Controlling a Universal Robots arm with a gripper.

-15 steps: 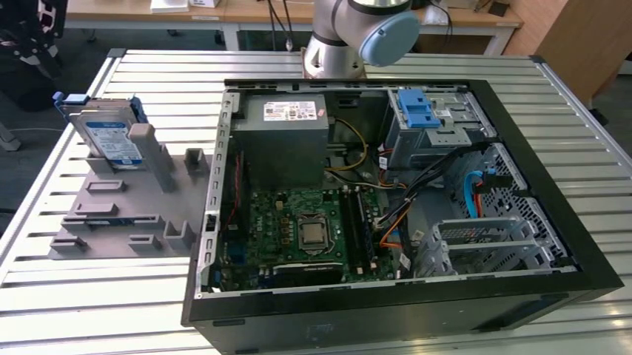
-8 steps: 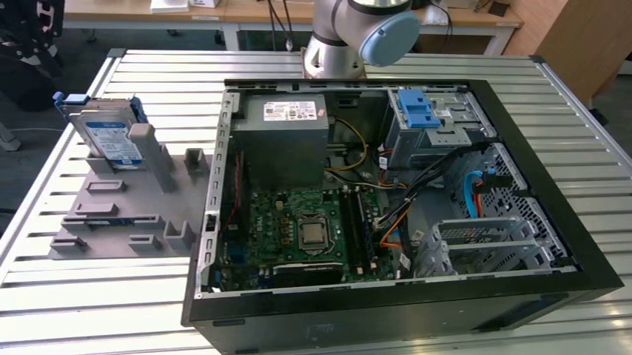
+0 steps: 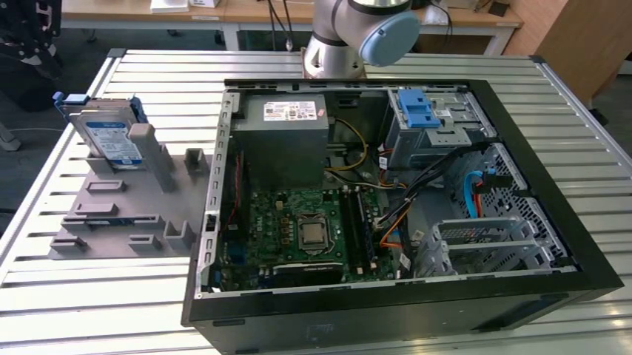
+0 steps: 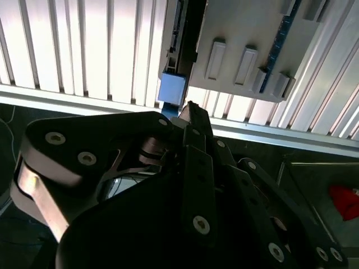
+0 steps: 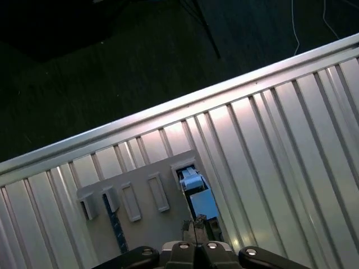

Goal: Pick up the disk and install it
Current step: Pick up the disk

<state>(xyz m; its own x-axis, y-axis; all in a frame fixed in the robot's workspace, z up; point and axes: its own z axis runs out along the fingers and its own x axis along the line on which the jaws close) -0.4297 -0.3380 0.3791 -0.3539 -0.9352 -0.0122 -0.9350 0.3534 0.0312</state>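
The disk [image 3: 106, 137] stands on edge in a grey holder [image 3: 118, 214] on the slatted table, at the exterior view's left. It is silver-grey with a white-and-blue label and blue side rails. In both wrist views I look down on its blue end [image 4: 172, 87] [image 5: 197, 193] sticking up from the holder [image 4: 247, 39] [image 5: 140, 190]. My gripper [image 4: 189, 106] [image 5: 199, 227] hovers above that end, apart from it and close to the table's edge. It is shut, with nothing between its fingers.
An open black computer case [image 3: 395, 192] lies on the table [image 3: 148, 74] to the exterior view's right of the holder. Inside are a drive bay with a blue latch [image 3: 419, 111], a grey power supply [image 3: 286, 126] and loose cables. Dark floor lies beyond the table edge, with something red [image 4: 345, 202] on it.
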